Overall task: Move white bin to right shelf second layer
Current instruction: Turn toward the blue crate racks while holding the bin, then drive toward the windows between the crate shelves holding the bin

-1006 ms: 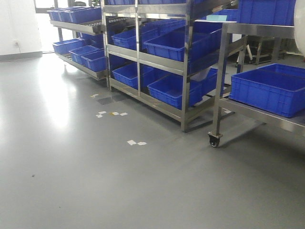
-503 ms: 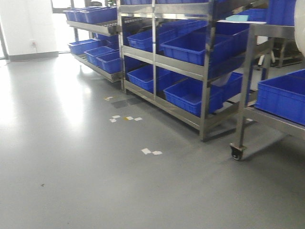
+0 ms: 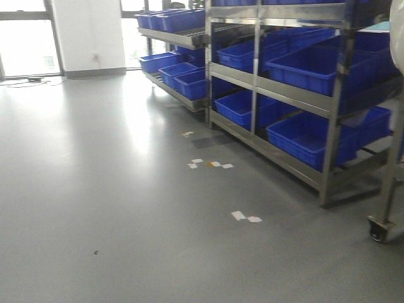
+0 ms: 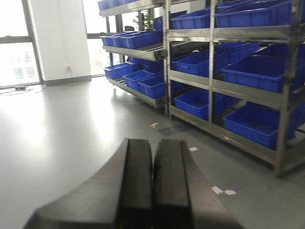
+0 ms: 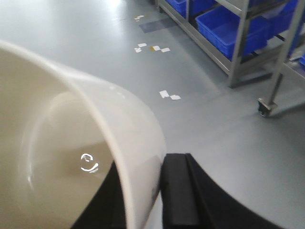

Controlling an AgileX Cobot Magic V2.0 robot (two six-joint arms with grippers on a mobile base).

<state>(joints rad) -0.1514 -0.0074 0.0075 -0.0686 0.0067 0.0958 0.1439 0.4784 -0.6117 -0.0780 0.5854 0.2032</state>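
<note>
The white bin [image 5: 71,119] fills the left of the right wrist view, its glossy rim curving across the frame. My right gripper [image 5: 145,179] is shut on the bin's wall, one black finger inside and one outside. A sliver of the bin [image 3: 398,38] shows at the right edge of the front view. My left gripper [image 4: 153,148] is shut with nothing in it, held above the grey floor. Steel racks [image 3: 284,82] holding blue crates [image 3: 309,136] stand to the right. I cannot tell which tier is the right shelf second layer.
A cart leg with a caster [image 3: 379,228] stands at the far right, close to the near rack's post [image 3: 328,164]. White tape scraps [image 3: 246,217] lie on the grey floor. A second rack [image 3: 177,38] runs back toward the windows [image 3: 25,44].
The front view has swung left: the racks and the cart's caster slid toward the right edge, the crate on the cart left the frame, and the windows came into view.
</note>
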